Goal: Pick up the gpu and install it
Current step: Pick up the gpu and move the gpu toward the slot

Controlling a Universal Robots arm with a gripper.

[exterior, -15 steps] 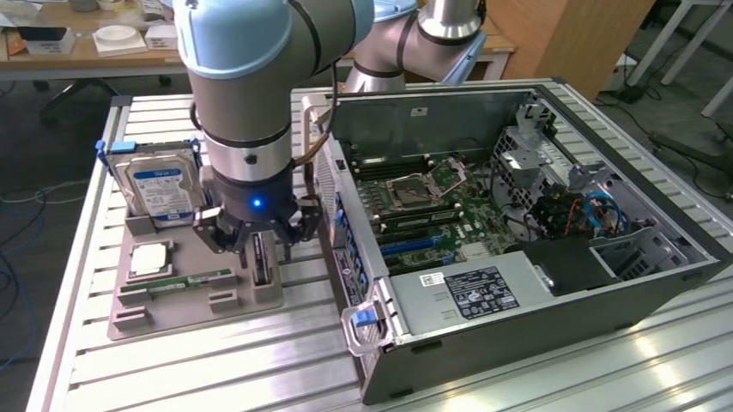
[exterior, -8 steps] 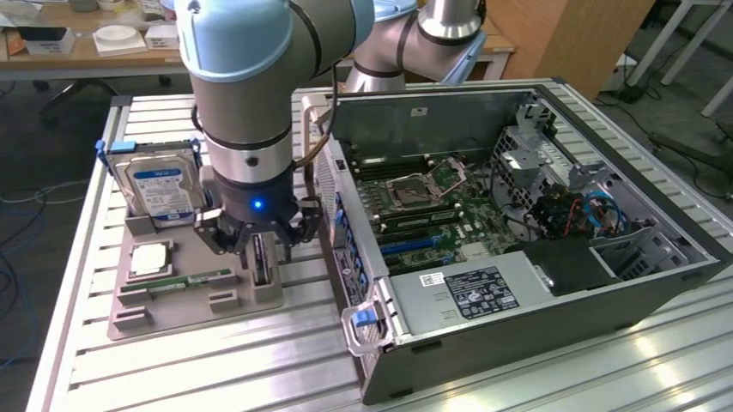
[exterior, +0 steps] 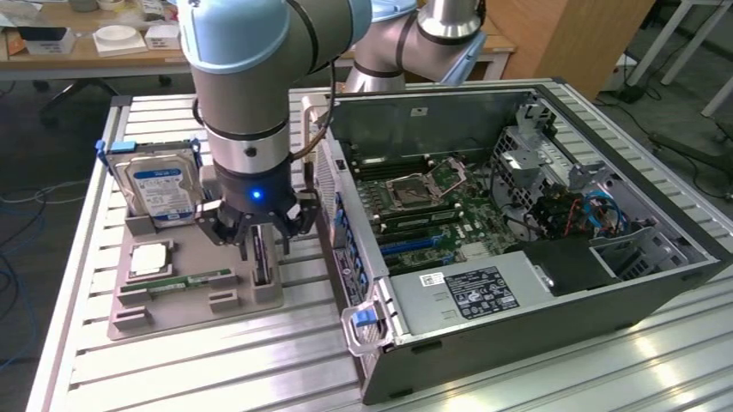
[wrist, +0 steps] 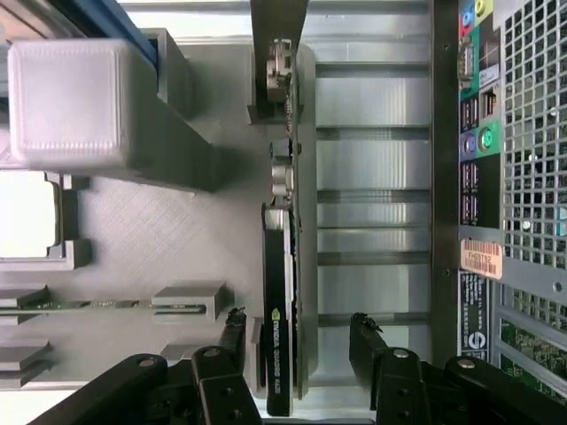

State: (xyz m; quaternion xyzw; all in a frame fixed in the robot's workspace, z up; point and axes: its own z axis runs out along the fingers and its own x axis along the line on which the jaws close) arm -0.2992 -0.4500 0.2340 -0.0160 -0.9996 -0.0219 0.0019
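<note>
Light came evenly from above, bright; it glared in pale streaks off the table (exterior: 658,348) slats beside the case (exterior: 516,330); the case's inside sat dimmer; my arm (exterior: 246,103) threw a soft shadow over the tray (exterior: 180,309); a blue lamp (exterior: 254,195) glowed on my wrist; in my wrist view the white block (wrist: 62,97) washed out, and the gpu (wrist: 276,310) read near-black.

The gpu (wrist: 276,328), a thin flat black card with a greyish metal end bracket, stands on its long edge in a slot at the edge of the grey plastic tray (wrist: 159,239).
</note>
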